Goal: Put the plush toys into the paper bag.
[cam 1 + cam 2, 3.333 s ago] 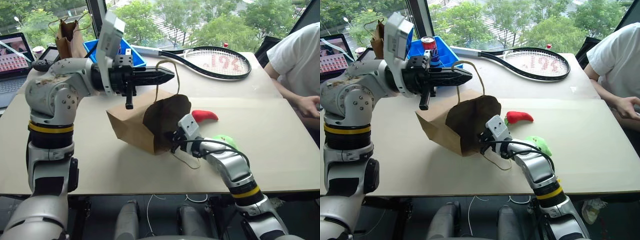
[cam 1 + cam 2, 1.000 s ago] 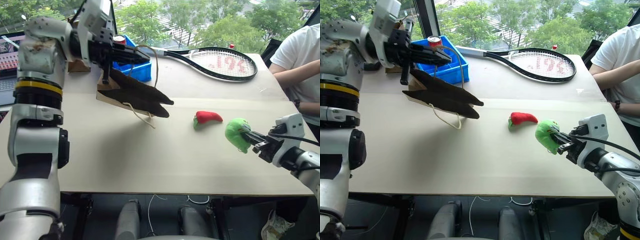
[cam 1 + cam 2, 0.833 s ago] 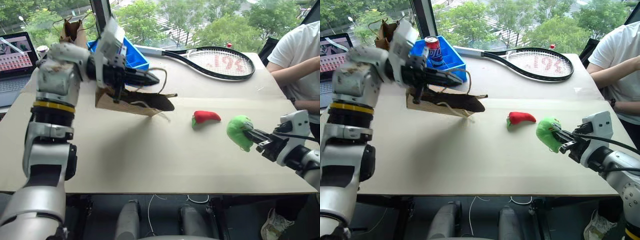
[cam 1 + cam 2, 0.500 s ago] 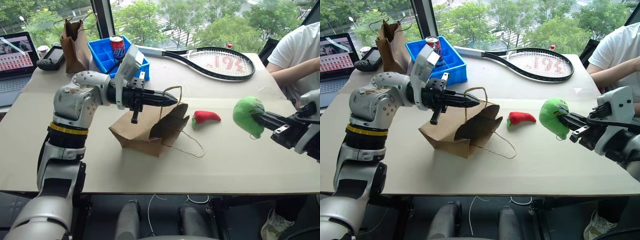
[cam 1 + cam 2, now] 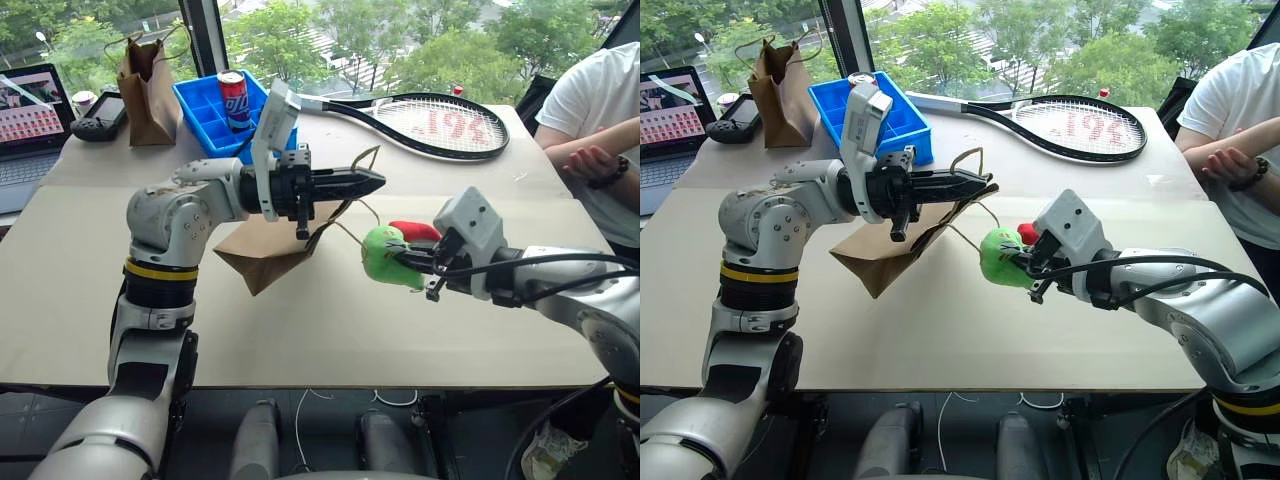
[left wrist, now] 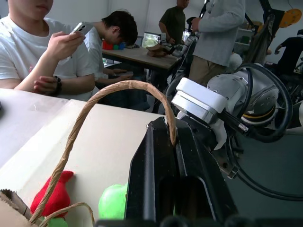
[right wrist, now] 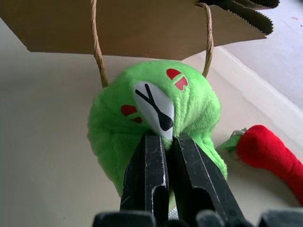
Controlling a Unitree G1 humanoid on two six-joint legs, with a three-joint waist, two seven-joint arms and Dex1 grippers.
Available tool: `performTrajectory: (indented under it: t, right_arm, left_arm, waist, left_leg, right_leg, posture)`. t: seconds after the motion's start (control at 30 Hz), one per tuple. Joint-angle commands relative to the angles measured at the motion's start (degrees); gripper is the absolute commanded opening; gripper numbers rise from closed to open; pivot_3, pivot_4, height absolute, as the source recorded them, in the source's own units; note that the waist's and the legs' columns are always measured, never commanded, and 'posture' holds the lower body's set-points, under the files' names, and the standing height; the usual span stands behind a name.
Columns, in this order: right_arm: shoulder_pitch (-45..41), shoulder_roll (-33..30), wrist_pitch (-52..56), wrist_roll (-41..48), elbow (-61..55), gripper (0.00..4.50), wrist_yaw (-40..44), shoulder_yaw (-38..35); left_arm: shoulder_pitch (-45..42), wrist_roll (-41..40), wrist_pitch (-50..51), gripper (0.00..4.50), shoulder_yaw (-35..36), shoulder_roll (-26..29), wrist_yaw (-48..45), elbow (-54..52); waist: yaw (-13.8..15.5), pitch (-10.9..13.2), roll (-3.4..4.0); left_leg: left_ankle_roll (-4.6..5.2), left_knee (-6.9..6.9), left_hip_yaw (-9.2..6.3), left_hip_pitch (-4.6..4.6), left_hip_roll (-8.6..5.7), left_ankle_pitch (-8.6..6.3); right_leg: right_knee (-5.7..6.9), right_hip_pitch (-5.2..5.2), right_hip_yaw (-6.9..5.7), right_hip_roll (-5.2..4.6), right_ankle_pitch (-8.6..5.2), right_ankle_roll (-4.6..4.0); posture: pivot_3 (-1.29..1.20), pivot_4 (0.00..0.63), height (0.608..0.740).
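Neither toy is bagged yet: the green plush creature [image 5: 385,257] hangs pinched in the right gripper [image 5: 412,262] just beside the kraft paper bag [image 5: 262,250], whose handle [image 6: 106,101] the left gripper [image 5: 372,181] clamps, bag lifted; the red chili plush [image 5: 416,230] lies on the table [image 5: 300,330].

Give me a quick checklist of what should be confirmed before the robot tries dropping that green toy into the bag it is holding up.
1. Right hand has a firm pinch on the green plush toy: ok, its black fingers are shut on the toy's face.
2. Left hand holds the paper bag by a twisted handle: ok.
3. Bag mouth open towards the toy: cannot tell, the bag hangs tilted and looks fairly flat.
4. Toy lined up with the opening: not ok, it is beside the bag's edge, under the loop handles.
5. Red chili pepper toy out of the way: ok, it lies on the table behind the green one.
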Motion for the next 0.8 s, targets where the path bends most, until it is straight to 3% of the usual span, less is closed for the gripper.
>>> performTrajectory:
  t: [0.03, 0.23, 0.47, 0.53, 0.67, 0.8]
  right_arm:
    - [6.2, -6.8, -2.1, -2.6, 0.1, 0.04, 5.9, -6.7]
    - [13.6, -8.0, -0.6, 0.5, -5.0, 0.04, 9.6, -11.3]
    - [21.4, -9.2, 2.7, 1.9, -6.2, 0.04, 12.3, -28.2]
    - [21.1, -8.4, 2.3, 2.8, -6.2, 0.04, 12.2, -29.4]
    - [16.8, -3.1, 1.3, 4.1, -6.8, 0.04, 8.5, -22.5]
    - [10.9, 10.8, 0.4, 0.2, -4.4, 0.04, -0.3, -7.2]
  left_arm:
    - [1.3, -2.3, 1.2, 0.0, 0.1, -0.5, 1.4, -3.8]
    - [5.2, -3.1, 2.8, 0.0, -3.0, 0.5, -0.1, -5.4]
    - [8.2, -2.9, 3.1, 0.0, -7.0, 0.0, -1.7, -4.8]
    - [8.2, -3.3, 3.4, 0.0, -6.8, -0.3, -1.4, -4.6]
    - [8.0, -3.9, 3.9, 0.0, -6.3, -0.6, -0.8, -4.1]
    - [7.5, -5.6, 5.1, 0.0, -4.1, -2.0, 1.5, -3.6]
  waist:
    - [0.5, 0.0, 0.0]
    - [-0.1, 0.0, 0.0]
    - [0.3, 0.0, 0.0]
    - [0.4, 0.0, 0.0]
    - [0.1, 0.0, 0.0]
    - [-0.5, 0.0, -0.02]
  left_leg:
    - [0.01, 0.0, 0.0, -0.02, -0.01, 0.0]
    - [0.04, -0.02, -0.03, 0.09, 0.0, -0.03]
    - [0.03, 0.1, -0.05, 0.11, -0.02, -0.02]
    - [0.03, 0.12, -0.05, 0.08, -0.02, -0.02]
    - [0.03, 0.12, -0.08, 0.1, -0.01, -0.02]
    - [0.03, 0.1, -0.19, 0.14, -0.02, -0.02]
  right_leg:
    - [-0.01, 0.0, 0.0, 0.0, 0.0, 0.01]
    - [0.11, 0.0, 0.03, 0.02, -0.02, 0.03]
    - [0.08, 0.09, 0.05, 0.02, -0.09, -0.16]
    - [0.07, 0.08, 0.05, 0.03, -0.08, -0.17]
    - [0.07, 0.07, 0.04, 0.02, -0.08, -0.16]
    - [0.09, 0.1, 0.05, 0.08, -0.08, -0.16]
  posture:
    - [0.0, 0.15, 0.74]
    - [0.0, 0.15, 0.74]
    - [0.0, 0.15, 0.74]
    - [0.0, 0.15, 0.74]
    - [0.0, 0.15, 0.74]
    - [0.0, 0.15, 0.74]
